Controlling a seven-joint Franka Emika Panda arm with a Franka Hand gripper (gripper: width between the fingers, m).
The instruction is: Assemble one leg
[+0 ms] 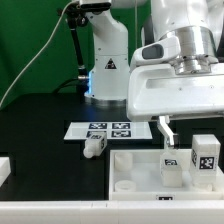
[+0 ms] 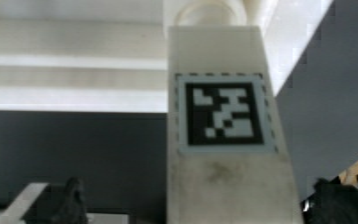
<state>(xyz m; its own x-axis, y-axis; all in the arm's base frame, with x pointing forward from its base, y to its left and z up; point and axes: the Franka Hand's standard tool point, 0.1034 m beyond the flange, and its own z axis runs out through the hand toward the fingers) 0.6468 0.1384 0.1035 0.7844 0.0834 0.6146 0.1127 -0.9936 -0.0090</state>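
Three legs in the exterior view. Upright on the slab, just below the gripper: the leg, with its tag side to the camera. Beside it, toward the exterior view's left, lying on its side: a second leg. Lying on its side on the black table, just in front of the marker board and well apart from the other two: a third leg. Behind the board, the white arm base.

Seen from the wrist, the leg large and close, in the middle between the two dark fingertips, one black-and-white tag on its face. Jaws open, spread wider than the leg, with a gap on each side; not touching it, as far as can be told. Height of the fingertips over the slab: not possible to tell from the exterior view
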